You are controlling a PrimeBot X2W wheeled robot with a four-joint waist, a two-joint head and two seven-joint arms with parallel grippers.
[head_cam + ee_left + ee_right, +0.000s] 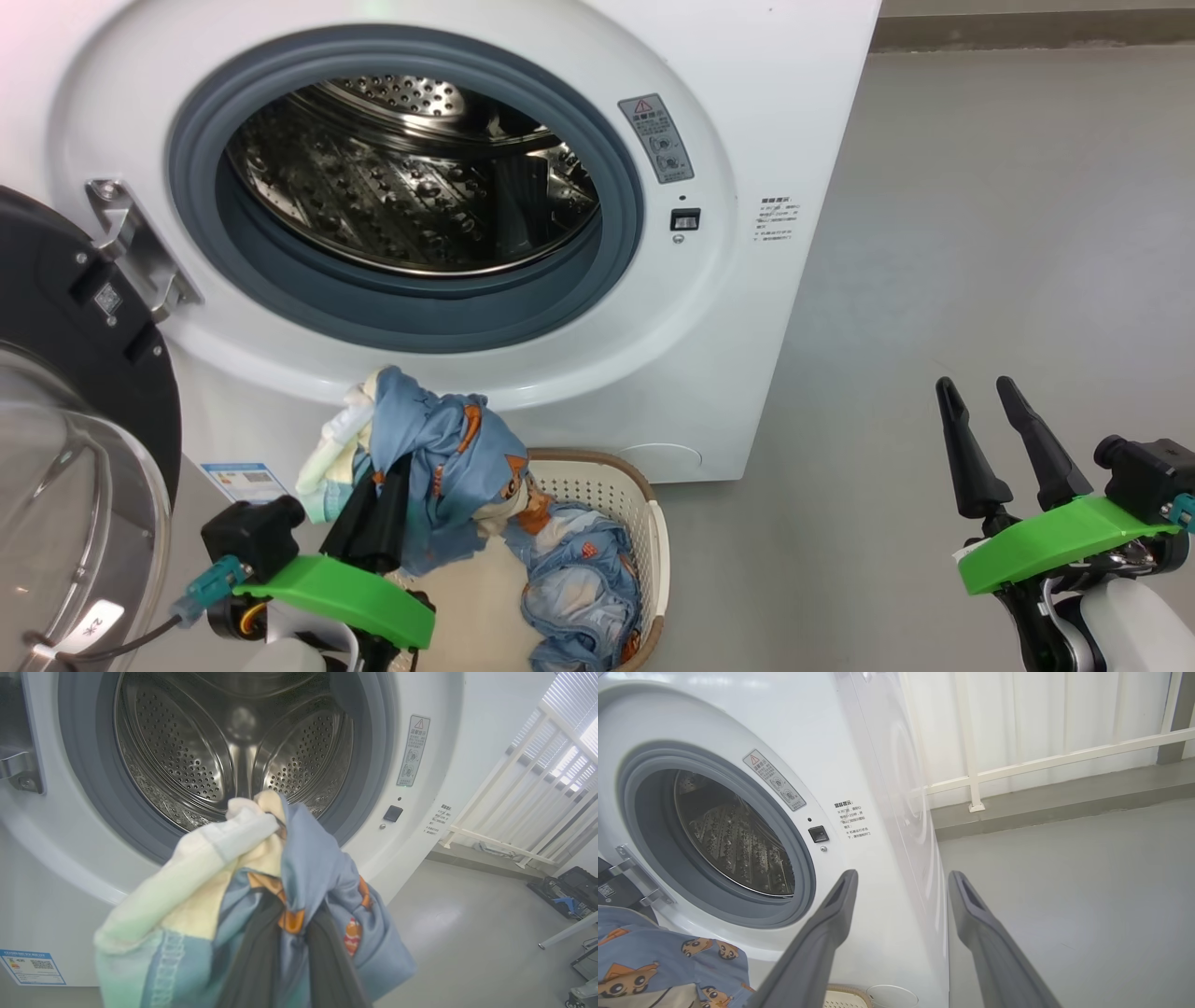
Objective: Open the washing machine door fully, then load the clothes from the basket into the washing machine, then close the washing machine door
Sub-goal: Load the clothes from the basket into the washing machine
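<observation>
Left tool point(392, 478) clamps a cartoon-print blue garment point(457, 457) above the basket point(611, 490); right tool point(975, 387) gapes wide, holding nothing

The left gripper's point(373, 518) fingertips were buried in the bunched clothes point(448, 467), so where they met could not be seen. The washing machine door point(84, 420) ran off the head view's left edge. The basket's point(607, 485) left side lay hidden behind cloth and gripper. Print on the warning sticker point(656, 137) was too small to read.
</observation>
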